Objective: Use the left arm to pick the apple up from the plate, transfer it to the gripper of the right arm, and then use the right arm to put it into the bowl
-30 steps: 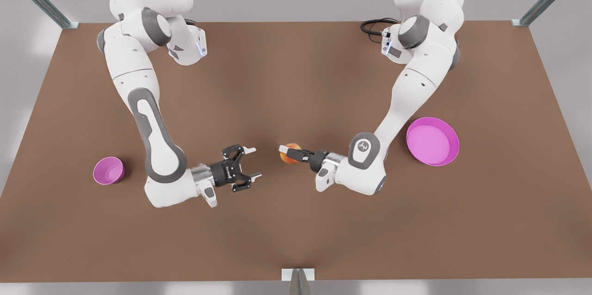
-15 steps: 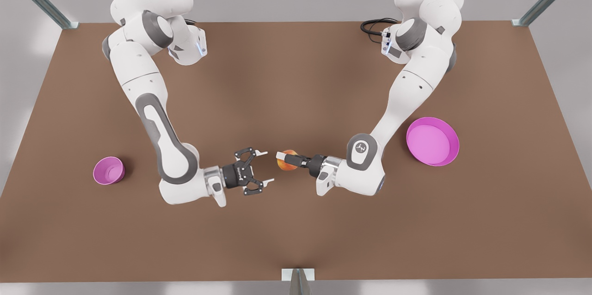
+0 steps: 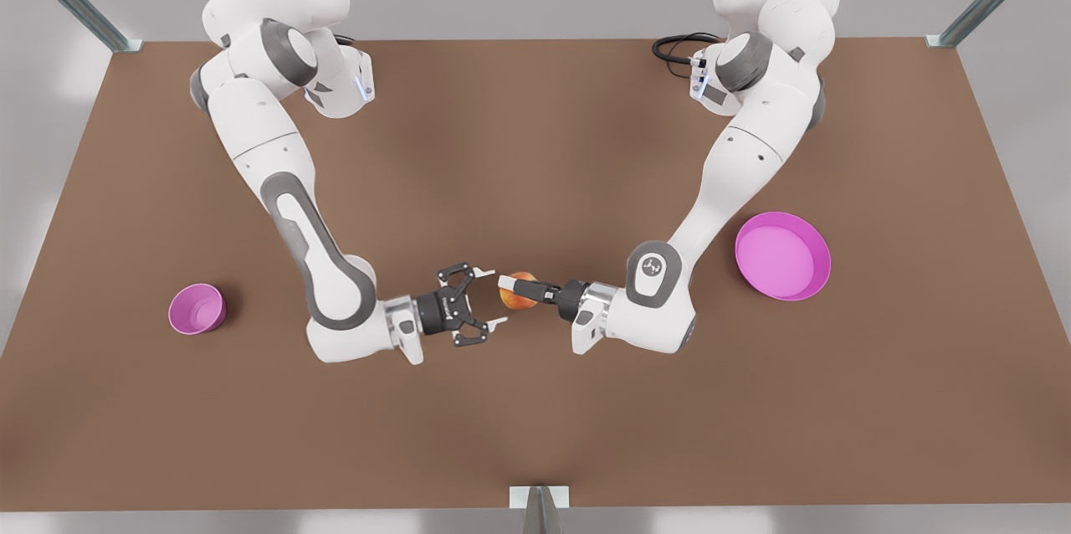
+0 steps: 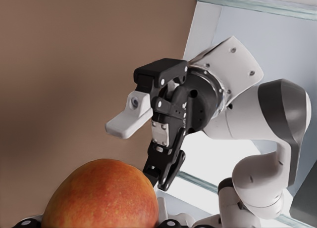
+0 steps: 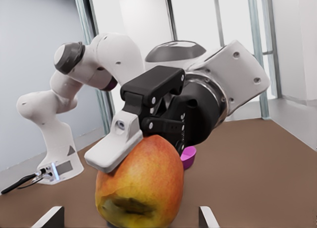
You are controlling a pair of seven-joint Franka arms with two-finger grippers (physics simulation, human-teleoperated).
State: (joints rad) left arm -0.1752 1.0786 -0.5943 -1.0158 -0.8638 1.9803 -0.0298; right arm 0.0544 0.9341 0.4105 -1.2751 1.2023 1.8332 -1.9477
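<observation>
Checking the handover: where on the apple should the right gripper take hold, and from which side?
Grip the apple across its two bare flanks, coming in from the front view's left. The left gripper holds it with a finger lying over the top, so the flanks and the rounded end facing the right gripper are free. The right gripper's open jaws probably fit around them.
</observation>
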